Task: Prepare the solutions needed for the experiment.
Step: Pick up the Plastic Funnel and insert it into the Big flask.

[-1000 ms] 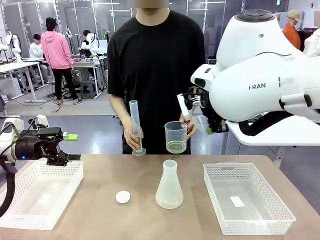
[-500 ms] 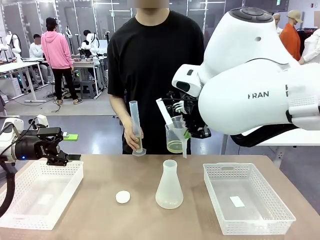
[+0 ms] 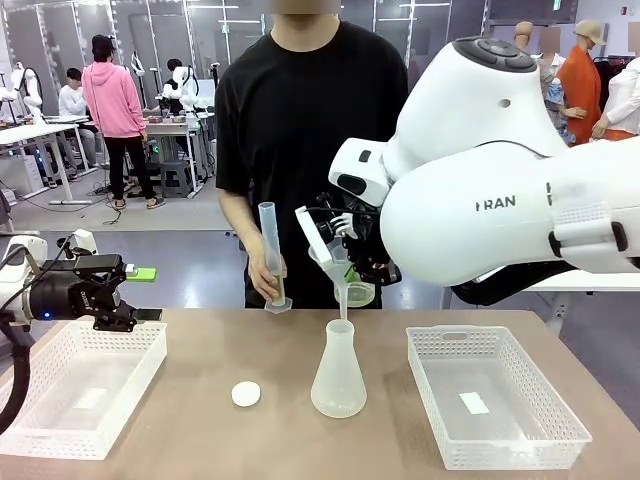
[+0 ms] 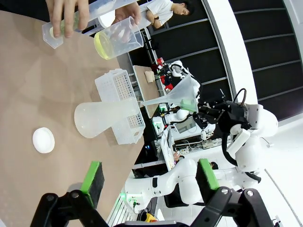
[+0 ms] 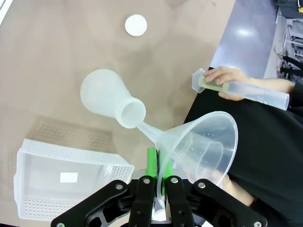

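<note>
My right gripper [image 3: 348, 258] is shut on the rim of a clear funnel [image 3: 335, 272], whose spout points down just above the mouth of the frosted conical flask [image 3: 338, 372]. In the right wrist view the funnel [image 5: 199, 146] is tilted and its spout tip reaches the flask mouth [image 5: 131, 113]. Behind the funnel the person holds a beaker with the pale yellow solutions [image 3: 358, 294], also visible as a shallow layer [image 4: 105, 47]. Their other hand holds a graduated cylinder [image 3: 270, 255]. My left gripper [image 3: 145, 295] hovers open at the far left with nothing between its green pads [image 4: 92, 182].
A white cap [image 3: 246, 394] lies on the table left of the flask. A white basket [image 3: 60, 420] sits under my left gripper, and another basket [image 3: 500, 440] with a small label stands at the right. The person stands at the far edge.
My right arm has swung left, carrying the funnel from beside the beaker to above the flask mouth. The left arm has not moved.
</note>
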Controlling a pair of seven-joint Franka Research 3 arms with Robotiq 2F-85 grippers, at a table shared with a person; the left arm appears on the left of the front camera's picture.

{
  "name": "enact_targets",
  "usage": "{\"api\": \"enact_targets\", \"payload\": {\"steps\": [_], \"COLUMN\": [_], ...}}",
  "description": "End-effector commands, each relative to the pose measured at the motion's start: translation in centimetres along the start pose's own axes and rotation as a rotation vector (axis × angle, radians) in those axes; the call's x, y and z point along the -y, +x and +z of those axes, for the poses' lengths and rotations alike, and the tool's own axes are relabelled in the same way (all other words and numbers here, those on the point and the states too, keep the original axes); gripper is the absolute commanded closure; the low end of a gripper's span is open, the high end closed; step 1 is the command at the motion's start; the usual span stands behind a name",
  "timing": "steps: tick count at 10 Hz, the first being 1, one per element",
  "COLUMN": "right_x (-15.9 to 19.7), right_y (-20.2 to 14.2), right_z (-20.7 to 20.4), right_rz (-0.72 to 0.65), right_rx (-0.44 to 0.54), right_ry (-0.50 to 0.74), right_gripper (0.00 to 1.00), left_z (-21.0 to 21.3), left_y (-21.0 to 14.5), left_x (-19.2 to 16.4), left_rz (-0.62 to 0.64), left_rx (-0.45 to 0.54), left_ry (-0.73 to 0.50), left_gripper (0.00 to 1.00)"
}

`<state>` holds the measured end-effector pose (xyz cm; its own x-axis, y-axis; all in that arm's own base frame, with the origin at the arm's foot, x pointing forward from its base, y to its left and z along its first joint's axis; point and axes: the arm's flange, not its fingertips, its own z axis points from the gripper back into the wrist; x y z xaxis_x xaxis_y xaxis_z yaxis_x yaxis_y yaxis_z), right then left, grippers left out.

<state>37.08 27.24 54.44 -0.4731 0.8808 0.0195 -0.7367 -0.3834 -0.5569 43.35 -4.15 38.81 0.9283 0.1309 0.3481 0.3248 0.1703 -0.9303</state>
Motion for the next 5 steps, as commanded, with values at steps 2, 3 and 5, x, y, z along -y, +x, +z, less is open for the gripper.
{"api": "enact_targets", "payload": {"steps": [2,3,5], "right_x": [0.0,0.0,-0.1], "right_y": [-0.2,-0.2,-0.1], "right_z": [-1.0,-1.4,-2.2], "right_rz": [0.031,0.022,0.025], "right_rx": [0.067,0.062,0.056], "right_ry": [0.01,0.021,0.008], "right_gripper": [0.96,0.96,0.96], "left_z": [-0.2,-0.2,-0.2], "left_y": [0.1,0.1,0.1], "left_x": [0.2,0.2,0.2], "left_rz": [-0.001,-0.001,-0.001], "left_rx": [0.023,0.023,0.023], "left_ry": [-0.029,-0.029,-0.029], "left_gripper": [0.0,0.0,0.0]}}
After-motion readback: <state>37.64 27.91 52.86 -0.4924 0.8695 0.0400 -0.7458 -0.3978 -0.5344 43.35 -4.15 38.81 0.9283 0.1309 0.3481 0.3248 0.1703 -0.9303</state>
